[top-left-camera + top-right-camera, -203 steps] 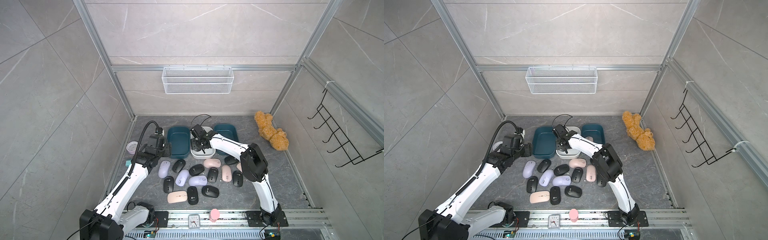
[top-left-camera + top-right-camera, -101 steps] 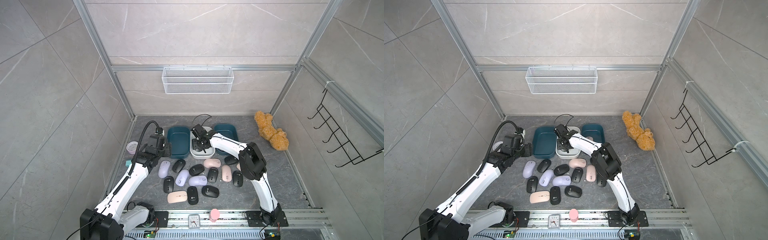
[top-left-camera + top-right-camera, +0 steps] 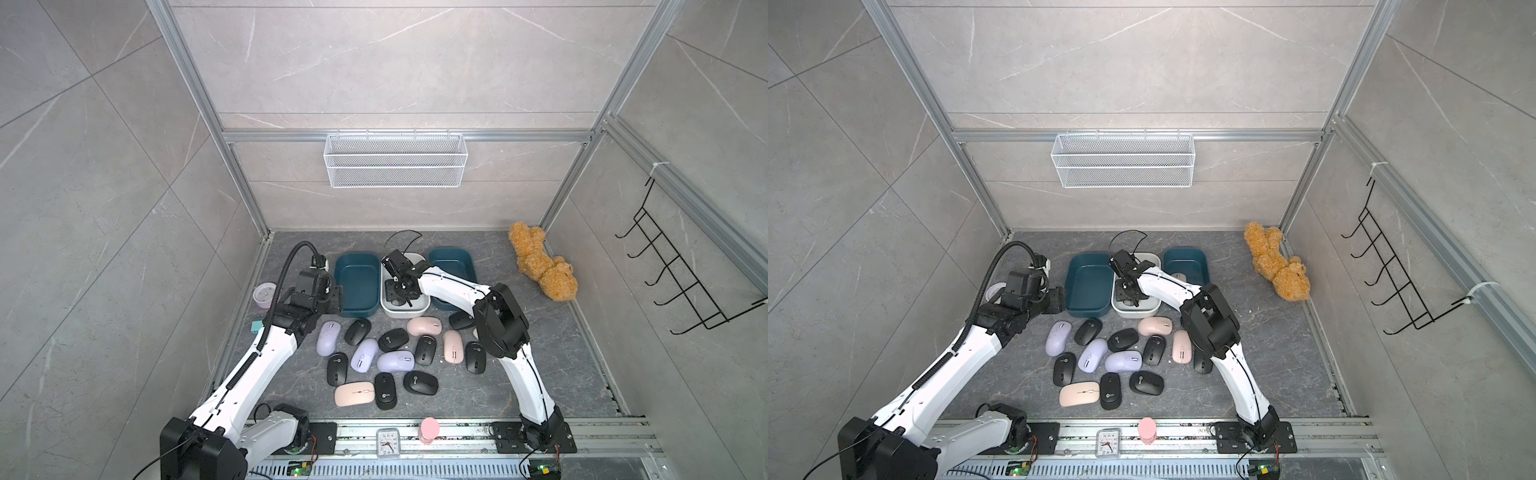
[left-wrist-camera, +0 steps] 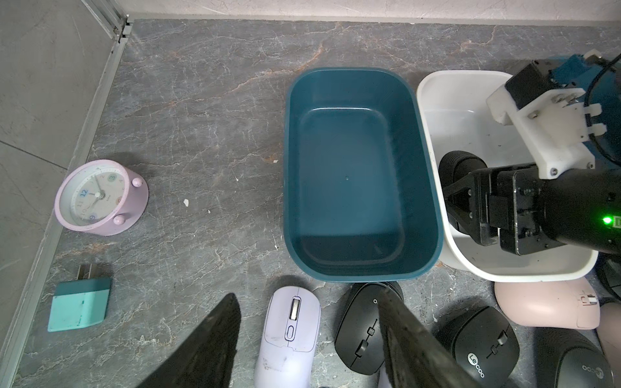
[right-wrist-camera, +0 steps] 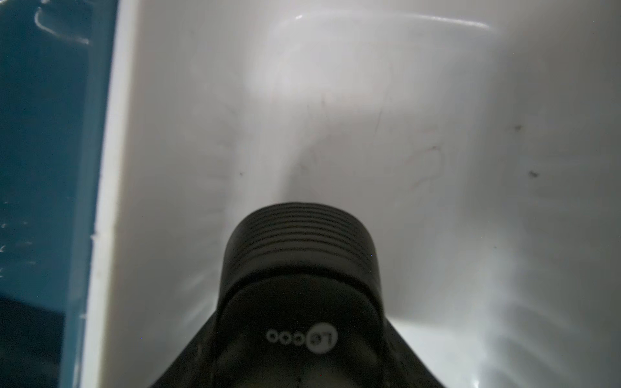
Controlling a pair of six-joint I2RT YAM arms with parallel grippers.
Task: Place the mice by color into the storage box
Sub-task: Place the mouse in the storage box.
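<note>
My right gripper (image 3: pixel 398 296) is clamped on a black mouse (image 5: pixel 299 268) inside the white box (image 3: pixel 405 312); my left gripper (image 4: pixel 308 294) hangs left of it, jaws apart.

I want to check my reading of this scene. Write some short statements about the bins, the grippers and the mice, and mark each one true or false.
1. The right gripper holds a black mouse inside the white bin. True.
2. The teal bin nearest the left gripper contains two lilac mice. False: it is empty.
3. The left gripper is open and holds nothing. True.
4. Every pink mouse is already in a bin. False: a pink mouse lies on the tabletop in front of the white bin.
</note>
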